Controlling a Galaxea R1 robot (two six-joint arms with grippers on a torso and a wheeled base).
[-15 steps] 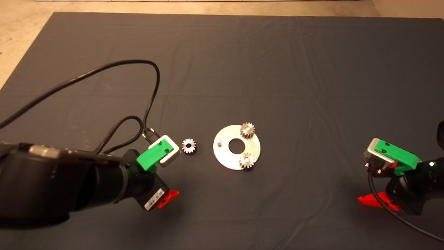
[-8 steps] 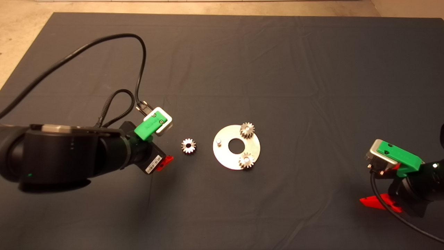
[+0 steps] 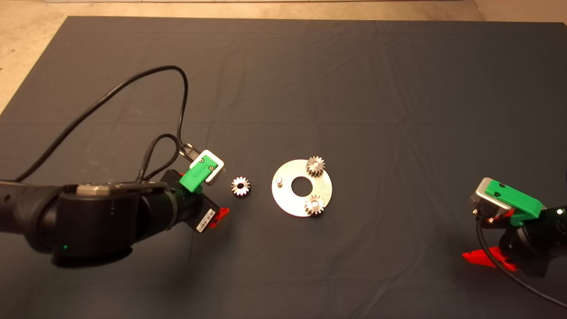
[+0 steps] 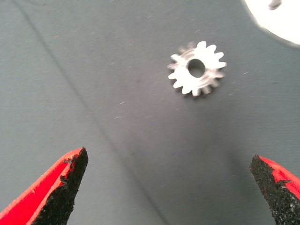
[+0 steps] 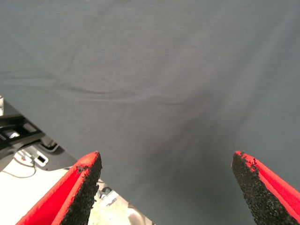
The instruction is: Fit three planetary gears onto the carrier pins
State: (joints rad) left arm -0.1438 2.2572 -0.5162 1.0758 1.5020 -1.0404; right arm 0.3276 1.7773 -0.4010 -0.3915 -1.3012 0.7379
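Note:
A shiny round disc (image 3: 288, 199) lies mid-mat with three carrier pins. Two planetary gears sit on pins: one at the far side (image 3: 316, 166), one at the near side (image 3: 315, 205). The left pin (image 3: 279, 180) is bare. A third gear (image 3: 240, 186) lies flat on the mat left of the disc; it also shows in the left wrist view (image 4: 197, 68). My left gripper (image 3: 218, 216) hovers just left of and nearer than this loose gear, open and empty; in the left wrist view (image 4: 171, 187) its fingers stand wide apart. My right gripper (image 3: 487, 258) is open at the lower right edge.
A black cable (image 3: 133, 88) loops over the mat behind the left arm. The disc's edge (image 4: 276, 18) shows in the left wrist view. The right wrist view looks over the mat's edge (image 5: 70, 154) at the floor.
The left arm moved toward the far side and slightly left, closer to the loose gear, then shifted slightly nearer and right again. The right gripper barely moved. Gears and disc have not moved.

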